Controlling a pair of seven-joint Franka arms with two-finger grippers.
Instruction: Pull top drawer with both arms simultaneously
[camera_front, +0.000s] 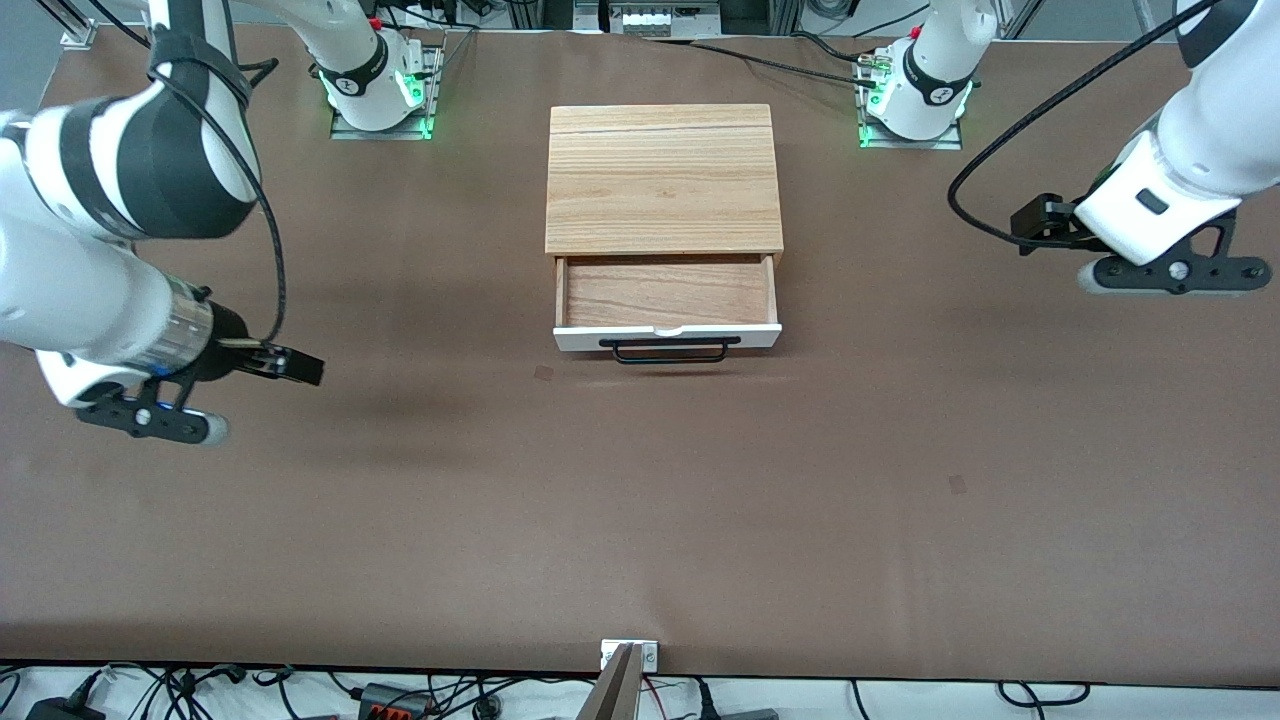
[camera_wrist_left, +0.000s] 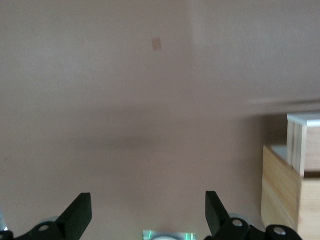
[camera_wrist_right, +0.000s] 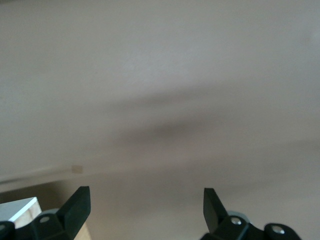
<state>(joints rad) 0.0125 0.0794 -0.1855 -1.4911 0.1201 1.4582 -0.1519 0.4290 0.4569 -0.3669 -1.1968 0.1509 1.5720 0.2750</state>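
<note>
Right tool (camera_front: 150, 420): I see it nearest camera, hanging over bare bench (camera_front: 640, 520) at right arm's end, fingers spread wide, holding nothing. Left tool (camera_front: 1175, 275): over bench at left arm's end, likewise wide open, empty. Top drawer (camera_front: 667, 292): mid-bench, pulled partway out of cabinet (camera_front: 663, 178), black handle (camera_front: 670, 350) facing camera.
</note>
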